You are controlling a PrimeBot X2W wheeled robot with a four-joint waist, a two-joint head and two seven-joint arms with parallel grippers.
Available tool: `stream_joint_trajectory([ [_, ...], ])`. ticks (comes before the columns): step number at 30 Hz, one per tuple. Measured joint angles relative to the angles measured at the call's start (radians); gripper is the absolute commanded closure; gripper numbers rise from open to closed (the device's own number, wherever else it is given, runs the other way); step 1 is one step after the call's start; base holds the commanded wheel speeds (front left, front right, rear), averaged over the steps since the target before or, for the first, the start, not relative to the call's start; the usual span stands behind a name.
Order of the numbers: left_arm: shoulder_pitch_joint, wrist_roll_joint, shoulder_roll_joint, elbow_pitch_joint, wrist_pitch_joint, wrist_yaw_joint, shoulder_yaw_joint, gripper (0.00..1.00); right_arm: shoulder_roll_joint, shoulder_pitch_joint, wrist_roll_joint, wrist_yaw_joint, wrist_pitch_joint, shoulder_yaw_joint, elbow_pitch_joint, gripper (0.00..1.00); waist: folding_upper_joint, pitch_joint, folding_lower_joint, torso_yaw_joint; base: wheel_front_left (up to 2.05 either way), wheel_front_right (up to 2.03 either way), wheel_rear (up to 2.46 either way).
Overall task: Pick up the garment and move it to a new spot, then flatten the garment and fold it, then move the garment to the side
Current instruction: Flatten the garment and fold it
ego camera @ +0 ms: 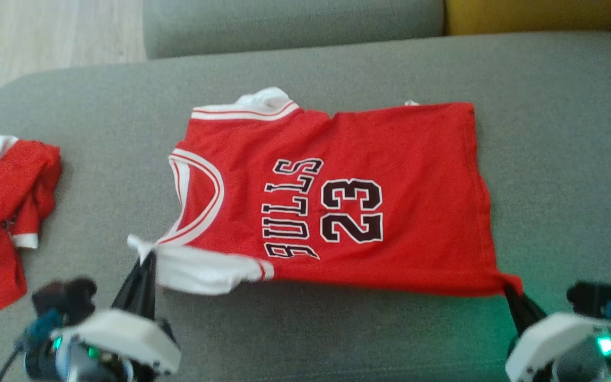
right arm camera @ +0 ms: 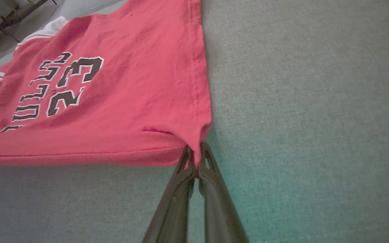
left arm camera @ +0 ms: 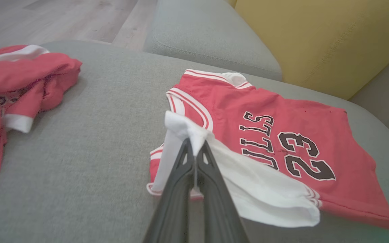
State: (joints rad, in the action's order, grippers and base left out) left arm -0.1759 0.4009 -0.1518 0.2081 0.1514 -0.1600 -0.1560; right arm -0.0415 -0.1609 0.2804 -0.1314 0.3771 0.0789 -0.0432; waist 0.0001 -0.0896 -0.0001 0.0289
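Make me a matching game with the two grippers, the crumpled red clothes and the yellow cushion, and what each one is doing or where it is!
Things:
1. left gripper
2. right gripper
3. crumpled red clothes
4. yellow cushion

Matches:
A. at the far back, beyond the grey seat
B. shut on a white corner of the jersey
C. lying apart from the jersey, on the robot's left
D. shut on a red corner of the jersey

Pairs: 1-B, 2-D, 3-C, 4-A
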Motion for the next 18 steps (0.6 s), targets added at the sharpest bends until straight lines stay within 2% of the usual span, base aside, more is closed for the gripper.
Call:
stream_joint_trajectory([
  [7, 0.215, 0.06, -0.006, -0.158, 0.066, 0.058, -0.007, 1.0, -0.025, 0.187, -0.002, 0.0, 0.074, -0.019, -0.07, 1.0, 0.0, -0.069, 0.0, 0.007, 0.0, 0.0, 0.0],
  [12, 0.331, 0.116, -0.001, -0.291, 0.109, 0.087, -0.009, 1.0, -0.062, 0.294, 0.0, 0.0, 0.071, -0.058, -0.136, 1.0, 0.0, -0.11, 0.0, 0.01, 0.0, 0.0, 0.0],
  [16, 0.382, 0.14, 0.002, -0.379, 0.118, 0.103, 0.0, 1.0, -0.075, 0.347, 0.013, 0.0, 0.026, -0.087, -0.188, 1.0, 0.0, -0.133, 0.0, 0.011, 0.0, 0.0, 0.0],
  [17, 0.392, 0.141, 0.003, -0.393, 0.117, 0.108, 0.0, 1.0, -0.078, 0.356, 0.016, 0.0, 0.013, -0.092, -0.201, 0.77, 0.0, -0.138, 0.0, 0.011, 0.0, 0.0, 0.0],
  [18, 0.392, 0.141, 0.003, -0.393, 0.117, 0.108, 0.0, 0.76, -0.078, 0.356, 0.016, 0.0, 0.013, -0.092, -0.201, 0.0, 0.0, -0.138, 0.0, 0.011, 0.0, 0.0, 0.0],
])
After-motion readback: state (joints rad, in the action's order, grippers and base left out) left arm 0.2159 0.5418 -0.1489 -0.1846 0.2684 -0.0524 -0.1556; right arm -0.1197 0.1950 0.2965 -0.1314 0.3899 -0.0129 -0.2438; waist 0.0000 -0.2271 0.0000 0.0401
